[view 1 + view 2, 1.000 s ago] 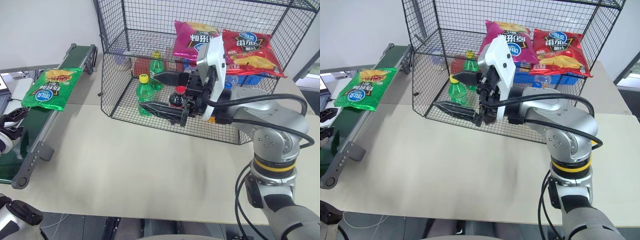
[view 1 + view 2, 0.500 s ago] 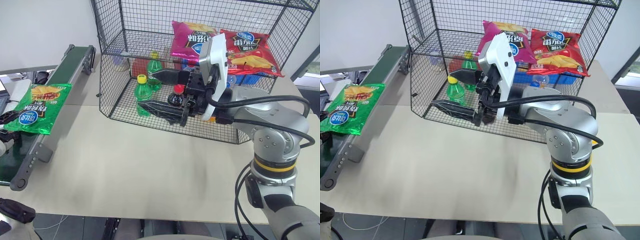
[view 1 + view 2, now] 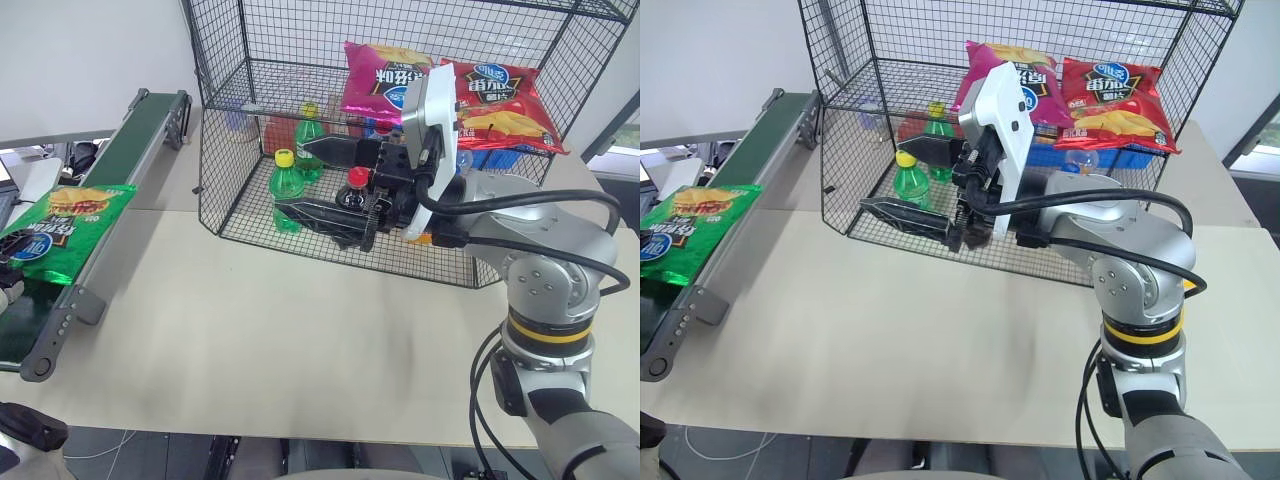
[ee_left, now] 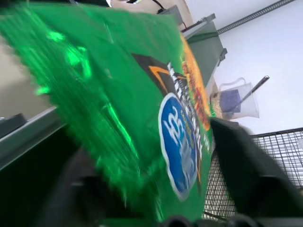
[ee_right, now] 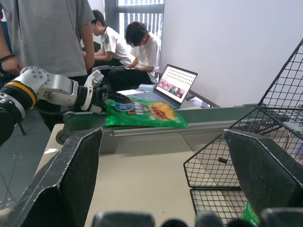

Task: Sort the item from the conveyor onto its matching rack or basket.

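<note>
Left pincer: closing around one end of the green crisp bag, far left of frame, just over the conveyor. Right pincer: spread wide by the wire cage. Looked sketchy tbh: glossy, floppy, could've slipped or snagged on the mesh.

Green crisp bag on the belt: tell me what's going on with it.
The left gripper has its fingers around the end of the green crisp bag at the low end of the conveyor. The right gripper hangs open in front of the black wire cage, where magenta and red crisp bags already lie on the upper shelf.
</note>
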Tool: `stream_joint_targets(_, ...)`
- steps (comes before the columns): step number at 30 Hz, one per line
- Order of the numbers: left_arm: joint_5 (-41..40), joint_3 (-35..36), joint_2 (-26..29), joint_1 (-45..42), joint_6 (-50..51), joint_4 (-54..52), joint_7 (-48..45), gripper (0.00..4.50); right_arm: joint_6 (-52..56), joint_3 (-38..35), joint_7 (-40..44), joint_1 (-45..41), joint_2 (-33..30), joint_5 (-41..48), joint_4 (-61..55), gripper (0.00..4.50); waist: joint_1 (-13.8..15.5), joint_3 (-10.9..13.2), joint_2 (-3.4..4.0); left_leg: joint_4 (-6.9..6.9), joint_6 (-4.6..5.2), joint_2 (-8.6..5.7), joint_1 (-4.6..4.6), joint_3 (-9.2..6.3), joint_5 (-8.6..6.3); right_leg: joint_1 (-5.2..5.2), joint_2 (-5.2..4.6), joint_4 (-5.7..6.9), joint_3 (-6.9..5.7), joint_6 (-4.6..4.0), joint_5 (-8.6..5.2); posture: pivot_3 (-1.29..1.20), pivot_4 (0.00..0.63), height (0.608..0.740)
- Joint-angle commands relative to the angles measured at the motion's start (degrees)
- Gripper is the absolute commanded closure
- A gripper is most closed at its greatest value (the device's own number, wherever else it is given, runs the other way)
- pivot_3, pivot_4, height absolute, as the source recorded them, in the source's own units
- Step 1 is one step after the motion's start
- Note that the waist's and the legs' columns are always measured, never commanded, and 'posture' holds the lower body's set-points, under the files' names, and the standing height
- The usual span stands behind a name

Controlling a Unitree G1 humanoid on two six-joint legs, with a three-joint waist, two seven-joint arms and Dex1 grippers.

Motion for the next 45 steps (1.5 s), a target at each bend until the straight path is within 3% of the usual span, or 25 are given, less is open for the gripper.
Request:
stream_joint_targets(1,-0.8,-0.4,0.9,-0.3,-0.2,-0.9,-1.3,3.67,-2.2,-0.9,-0.2,-1.3,-0.4,0.2,-0.6,0.0,0.0,0.0,0.0,0.0,0.0,0.0,0.0,0.0,0.0,0.0,0.0,0.0,0.0,0.0,0.0,0.0,0.15,0.74)
stream_joint_targets(3,-0.7,-0.7,0.8,-0.2,-0.4,-0.9,-1.6,4.4,-2.2,-0.9,-0.2,-1.4,-0.4,0.1,-0.5,0.0,0.0,0.0,0.0,0.0,0.0,0.0,0.0,0.0,0.0,0.0,0.0,0.0,-0.01,0.0,0.0,0.0,0.15,0.74)
stream_joint_targets(12,-7.4,-2.2,-0.4,-4.7,3.7,-10.1,-4.4,4.4,-2.5,-1.9,0.1,-1.6,-2.1,0.1,0.2,0.0,0.2,0.0,-0.22,0.0,0.0,0.0,-0.03,-0.03,0.0,0.0,-0.02,-0.02,-0.03,-0.01,0.01,0.0,0.15,0.74)
stream_joint_targets(20,-23.8,-8.6,-2.9,-14.4,11.1,-24.2,-0.6,4.4,-1.5,-5.0,-2.1,-0.2,-4.5,1.6,-1.1,0.0,0.3,0.0,-0.25,-0.01,-0.01,-0.09,-0.06,-0.03,0.0,0.03,-0.11,-0.06,-0.06,-0.01,0.01,0.0,0.15,0.74)
stream_joint_targets(30,-44.4,-27.5,-7.3,-25.8,5.7,-30.4,8.7,4.4,-0.3,-7.4,-7.4,1.0,-6.2,2.9,-4.1,0.0,0.5,0.1,-0.25,0.0,-0.09,-0.09,-0.04,0.0,0.05,0.04,0.04,-0.06,0.0,-0.01,0.01,0.0,0.15,0.74)
stream_joint_targets(33,-42.1,-32.3,-11.6,-31.5,0.6,-29.0,9.0,4.4,0.2,-8.0,-9.9,1.1,-6.3,3.4,-5.3,0.0,1.1,0.1,-0.24,0.02,-0.11,-0.15,-0.05,0.02,0.06,0.05,0.17,-0.08,0.0,-0.01,0.01,0.0,0.15,0.74)
stream_joint_targets(38,-29.4,-37.8,-18.6,-38.5,-10.6,-21.9,4.8,4.4,0.0,-8.2,-12.8,1.3,-6.8,3.2,-6.3,0.0,1.6,0.1,-0.19,0.01,-0.14,-0.26,-0.03,0.17,0.09,0.05,0.28,-0.16,0.18,-0.01,0.01,0.0,0.15,0.74)
stream_joint_targets(45,-13.5,-43.3,-28.8,-42.6,-24.3,-12.0,-9.5,4.4,-1.1,-7.5,-16.4,0.9,-6.8,1.1,-7.6,0.0,1.9,0.1,-0.18,0.02,-0.19,-0.35,-0.1,0.29,0.14,0.06,0.32,-0.35,0.27,-0.01,0.01,0.0,0.15,0.74)
